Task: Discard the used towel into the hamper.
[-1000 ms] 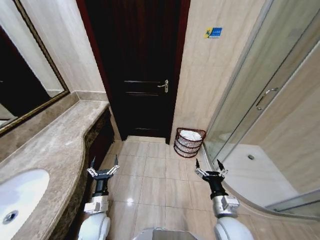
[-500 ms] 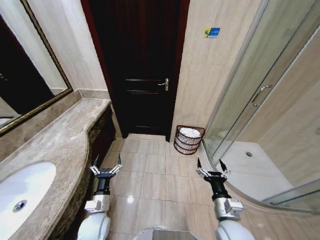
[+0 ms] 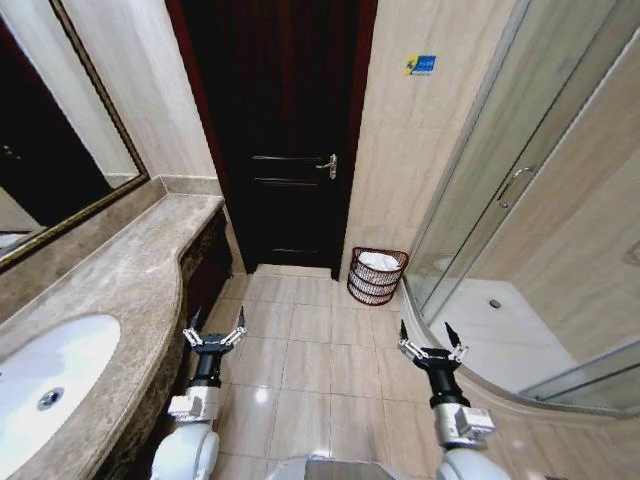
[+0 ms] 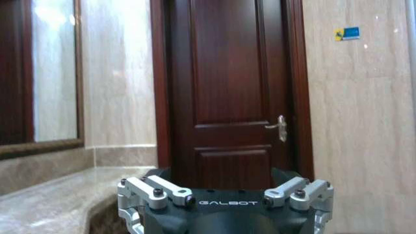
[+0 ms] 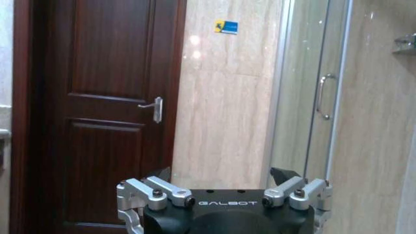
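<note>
Sitting against the far wall, the hamper [image 3: 378,276] is holding the white towel [image 3: 378,262]; left gripper [image 3: 213,326] and right gripper [image 3: 430,338] are hovering low, fingers spread, empty.

Hamper [image 3: 377,276] at frame centre, on the floor between door [image 3: 285,130] and shower enclosure [image 3: 520,230]; towel [image 3: 379,262] inside; vanity counter [image 3: 110,300] lower left.

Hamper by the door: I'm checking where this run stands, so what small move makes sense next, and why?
Probably none toward the hamper: something white, likely the towel, already lies inside it. The left gripper and right gripper both hang open and empty over the floor tiles, well short of it. My judgement is to keep the arms low and idle, or back the base off slightly, since the discard looks done.
</note>
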Robot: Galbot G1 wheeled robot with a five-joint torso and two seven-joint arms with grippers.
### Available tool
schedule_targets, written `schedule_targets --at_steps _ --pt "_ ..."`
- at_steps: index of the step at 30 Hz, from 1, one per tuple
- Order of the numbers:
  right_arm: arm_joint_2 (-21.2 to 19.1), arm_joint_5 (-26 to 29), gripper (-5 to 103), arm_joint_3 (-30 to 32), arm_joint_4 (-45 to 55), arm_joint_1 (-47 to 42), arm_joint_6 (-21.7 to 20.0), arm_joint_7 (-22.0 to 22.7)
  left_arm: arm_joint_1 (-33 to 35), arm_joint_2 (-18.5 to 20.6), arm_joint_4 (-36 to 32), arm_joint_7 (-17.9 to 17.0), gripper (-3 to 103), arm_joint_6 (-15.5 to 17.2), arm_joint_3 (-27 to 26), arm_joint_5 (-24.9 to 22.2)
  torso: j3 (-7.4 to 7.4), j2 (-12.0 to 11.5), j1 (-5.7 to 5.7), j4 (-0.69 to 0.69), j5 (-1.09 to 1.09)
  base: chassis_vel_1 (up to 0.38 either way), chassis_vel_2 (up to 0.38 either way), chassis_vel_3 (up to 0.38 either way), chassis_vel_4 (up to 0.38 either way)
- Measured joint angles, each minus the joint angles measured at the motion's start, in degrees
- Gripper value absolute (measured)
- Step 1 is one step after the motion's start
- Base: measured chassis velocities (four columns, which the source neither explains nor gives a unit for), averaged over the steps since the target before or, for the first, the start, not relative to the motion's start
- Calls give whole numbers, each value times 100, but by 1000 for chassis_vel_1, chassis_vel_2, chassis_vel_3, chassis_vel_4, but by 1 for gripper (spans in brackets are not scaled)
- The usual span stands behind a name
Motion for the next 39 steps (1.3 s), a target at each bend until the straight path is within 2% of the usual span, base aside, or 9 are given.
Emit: schedule_targets --at_steps 2,3,5,7,10,13,20,27,39 --pt "101 154 100 354 78 28 -210 -294 -85 146 -112 92 100 288 1 -177 0 0 0 0 -1 0 0 0 0" --pt "101 154 100 354 78 28 -210 -294 -85 146 -112 92 100 288 1 -177 0 0 0 0 -1 0 0 0 0" --pt "228 390 100 743 189 193 -601 -608 -162 244 -151 125 100 429 2 -280 0 0 1 -2 -1 0 0 0 0" --pt "238 471 100 829 220 246 -694 -629 -181 265 -153 128 100 442 6 -300 0 0 1 -1 -1 0 0 0 0" --pt "310 995 100 1175 463 568 -1274 -558 -264 351 -158 135 100 511 97 -397 0 0 1 0 -1 0 0 0 0" --pt "350 1016 100 1182 545 620 -1376 -511 -296 377 -162 132 100 542 101 -397 0 0 1 0 -1 0 0 0 0" --pt "544 512 100 769 608 530 -1325 -509 -363 274 -210 39 100 694 181 -346 0 0 1 0 -1 0 0 0 0" --pt "560 283 100 624 618 487 -1243 -411 -416 210 -283 -92 100 745 236 -187 0 0 1 -1 -1 0 0 0 0" --pt "552 256 100 621 620 482 -1240 -406 -418 204 -284 -118 100 746 241 -161 0 0 1 0 -1 0 0 0 0"
